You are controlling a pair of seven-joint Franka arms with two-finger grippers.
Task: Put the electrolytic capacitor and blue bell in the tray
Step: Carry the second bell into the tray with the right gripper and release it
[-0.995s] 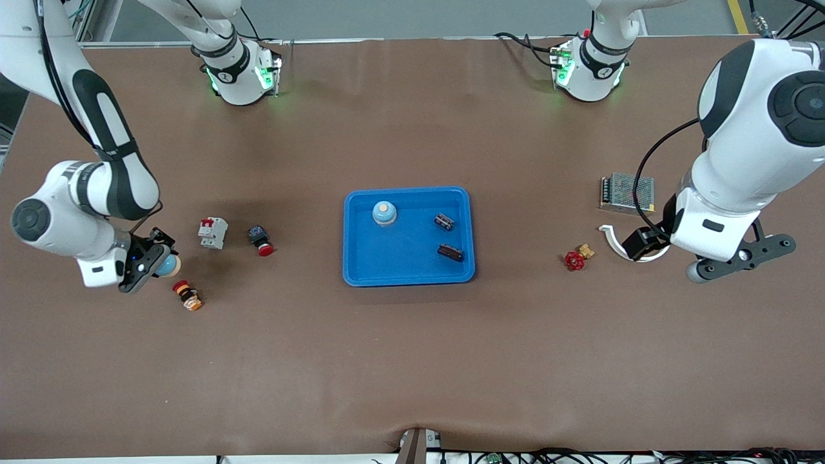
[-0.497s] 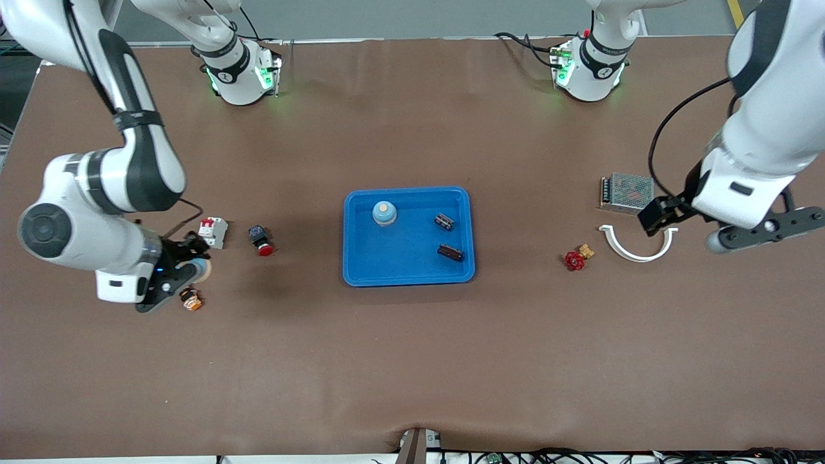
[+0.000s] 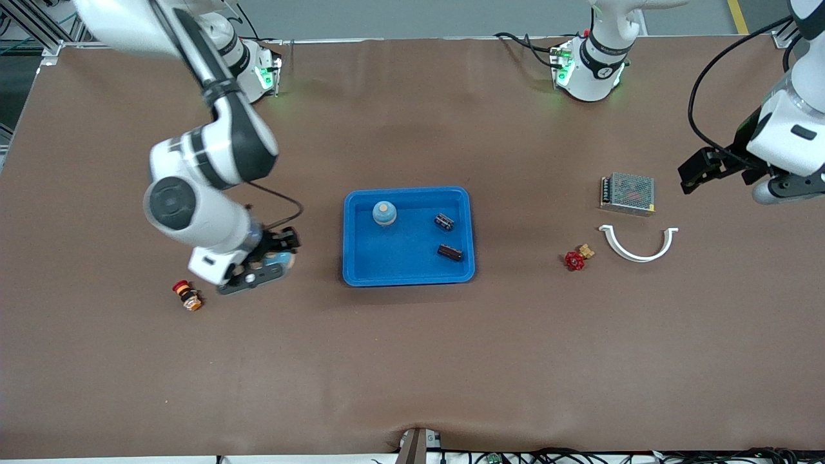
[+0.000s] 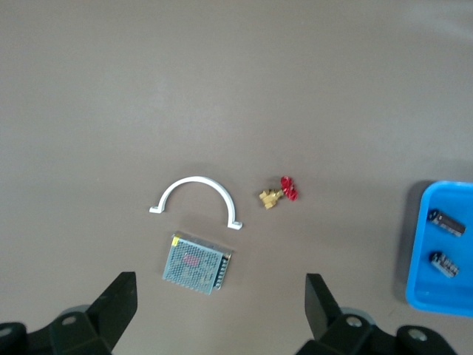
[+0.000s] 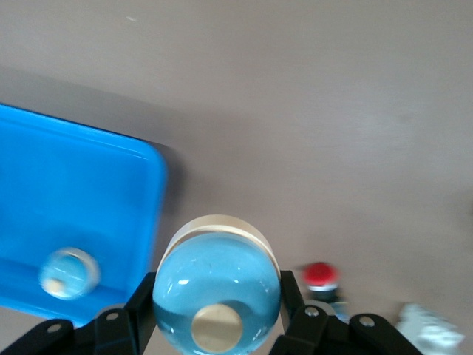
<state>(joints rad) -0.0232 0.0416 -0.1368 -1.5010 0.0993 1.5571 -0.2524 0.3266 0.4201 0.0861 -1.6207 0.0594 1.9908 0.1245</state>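
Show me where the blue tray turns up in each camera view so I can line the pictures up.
Front view: the blue tray lies mid-table, between the two arms' ends.
Left wrist view: only one end of the tray shows, at the picture's edge, with two dark capacitors in it.
Right wrist view: a rounded corner of the tray shows beside the held blue bell.
Shared landmark: the tray's raised rim itself.

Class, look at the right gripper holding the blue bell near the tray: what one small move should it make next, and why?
Probably carry on sideways until it is over the tray. The right gripper is shut on a blue bell and hangs over bare table toward the right arm's end, just short of the tray's rim. One bell and two capacitors already lie inside, with bare floor between them.
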